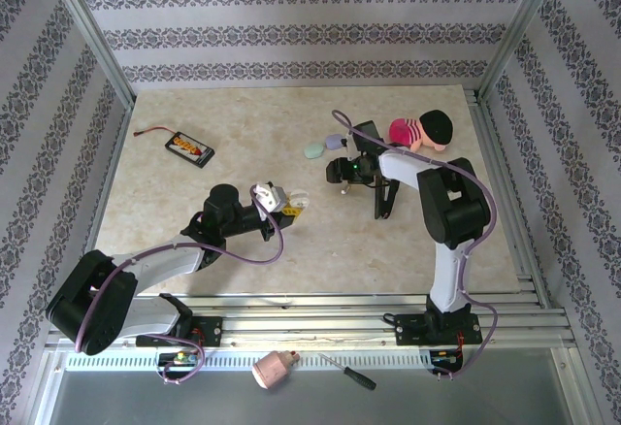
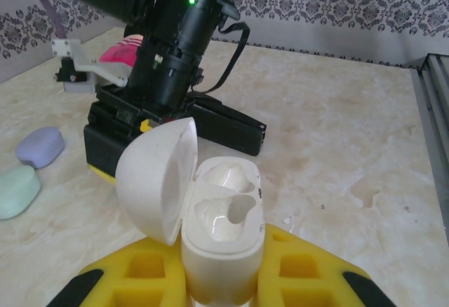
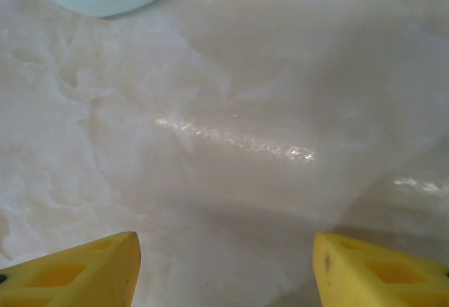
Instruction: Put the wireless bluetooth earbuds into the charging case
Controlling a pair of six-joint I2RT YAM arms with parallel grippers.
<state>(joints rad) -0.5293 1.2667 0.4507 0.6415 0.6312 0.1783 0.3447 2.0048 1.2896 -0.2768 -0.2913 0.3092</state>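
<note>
L gripper (image 1: 287, 202) pinches the open white charging case (image 1: 292, 197), mid-table; R gripper (image 1: 337, 175) hovers to its right, near mint case (image 1: 312, 150).
L wrist: lid (image 2: 158, 181) tipped left; wells (image 2: 228, 198) whitish, can't tell if earbuds are seated.
R wrist: fingers (image 3: 70, 272) spread, empty.
Risk: R arm bumps lid, case skews in grip.

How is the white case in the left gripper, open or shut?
Open: the white case, held in the left gripper, has its lid swung back, both wells exposed.
</note>
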